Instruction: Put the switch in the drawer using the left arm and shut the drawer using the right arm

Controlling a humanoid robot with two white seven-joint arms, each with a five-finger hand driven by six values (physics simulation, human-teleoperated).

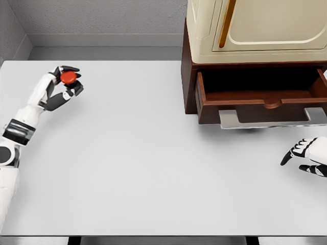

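Note:
A small red round switch (68, 77) is held in my left hand (66, 80), whose fingers are curled around it above the far left of the white table (138, 153). The brown wooden drawer (260, 97) stands pulled open at the right, its inside dark, with a grey handle (271, 118) across its front. My right hand (305, 155) shows at the right edge, below the drawer front, fingers relaxed and holding nothing.
A cream cabinet (255, 25) with an orange strip sits on top of the brown drawer unit. Grey walls run behind the table. The table's front edge lies near the bottom of the view.

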